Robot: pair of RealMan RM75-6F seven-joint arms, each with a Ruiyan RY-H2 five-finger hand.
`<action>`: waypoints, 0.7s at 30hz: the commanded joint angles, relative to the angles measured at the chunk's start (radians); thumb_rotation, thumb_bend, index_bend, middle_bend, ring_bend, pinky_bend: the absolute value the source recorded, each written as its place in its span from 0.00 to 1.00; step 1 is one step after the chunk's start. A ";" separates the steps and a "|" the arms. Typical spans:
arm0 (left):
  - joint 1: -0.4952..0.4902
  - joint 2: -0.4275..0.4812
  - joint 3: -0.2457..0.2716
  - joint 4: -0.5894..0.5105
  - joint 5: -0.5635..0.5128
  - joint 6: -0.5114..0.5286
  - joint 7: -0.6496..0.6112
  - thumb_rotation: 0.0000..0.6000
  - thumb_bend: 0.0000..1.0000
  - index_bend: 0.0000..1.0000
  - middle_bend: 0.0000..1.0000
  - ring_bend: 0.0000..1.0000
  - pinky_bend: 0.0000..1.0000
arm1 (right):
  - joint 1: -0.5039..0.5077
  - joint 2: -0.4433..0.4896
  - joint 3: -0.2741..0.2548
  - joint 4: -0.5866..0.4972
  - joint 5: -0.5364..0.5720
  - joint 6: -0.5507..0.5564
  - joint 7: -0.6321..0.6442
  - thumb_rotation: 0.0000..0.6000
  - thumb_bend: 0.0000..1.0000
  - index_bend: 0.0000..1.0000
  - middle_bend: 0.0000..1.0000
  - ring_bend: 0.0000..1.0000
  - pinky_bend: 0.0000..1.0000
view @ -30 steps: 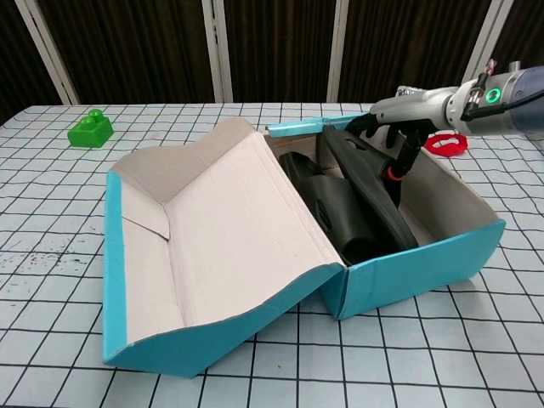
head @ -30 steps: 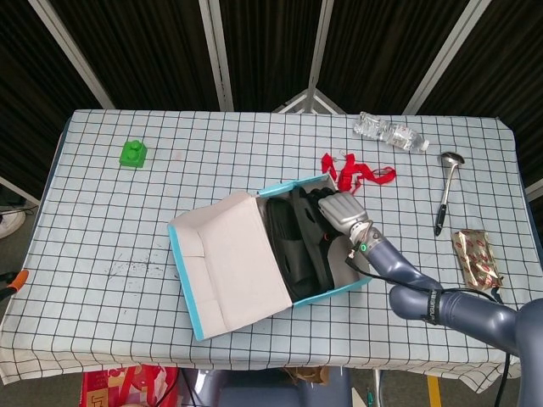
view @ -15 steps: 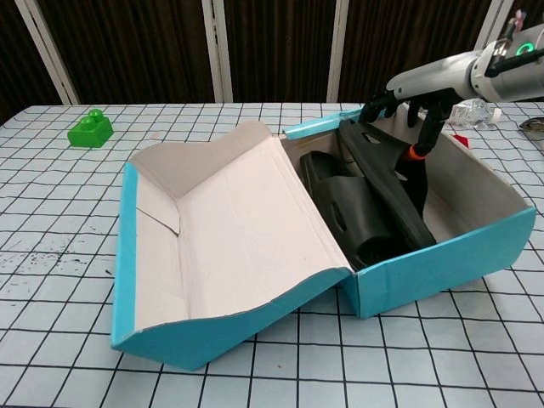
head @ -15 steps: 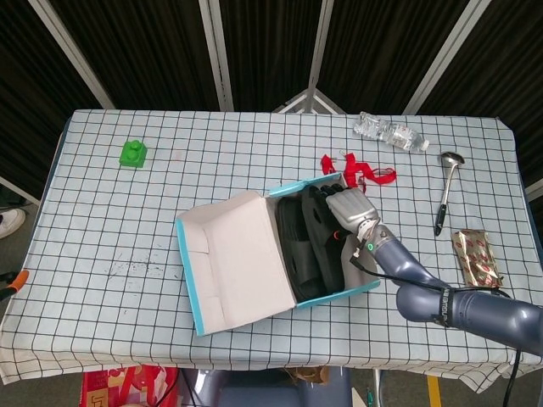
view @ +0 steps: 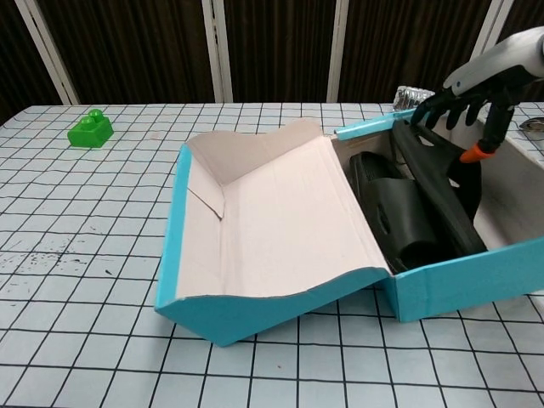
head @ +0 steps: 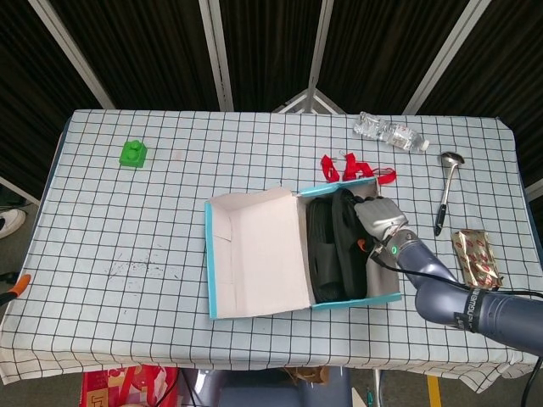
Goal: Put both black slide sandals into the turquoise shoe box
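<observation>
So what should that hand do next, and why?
Probably let go and lift out. Both sandals, one flat and one on edge, already sit inside the box. The right hand grips the on-edge one, which leans on the other; once released it should settle.

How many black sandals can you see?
2, both inside the turquoise shoe box: one sandal lying flat beside the lid, the other sandal tilted on edge under the right hand.
</observation>
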 commanded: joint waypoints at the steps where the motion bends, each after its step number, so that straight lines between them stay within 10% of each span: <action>1: 0.002 0.002 0.001 -0.001 0.002 0.003 -0.003 1.00 0.27 0.07 0.00 0.00 0.01 | 0.067 0.019 -0.079 -0.013 0.057 -0.053 -0.019 1.00 0.39 0.02 0.07 0.09 0.10; 11: 0.000 0.001 -0.003 0.000 -0.004 -0.001 0.000 1.00 0.27 0.07 0.00 0.00 0.01 | 0.115 -0.012 -0.154 0.008 0.057 -0.064 0.024 1.00 0.39 0.00 0.03 0.04 0.07; 21: 0.004 0.009 -0.010 0.000 -0.016 0.000 -0.022 1.00 0.27 0.07 0.00 0.00 0.01 | -0.013 0.257 -0.095 -0.300 -0.190 0.128 0.165 1.00 0.39 0.00 0.03 0.14 0.10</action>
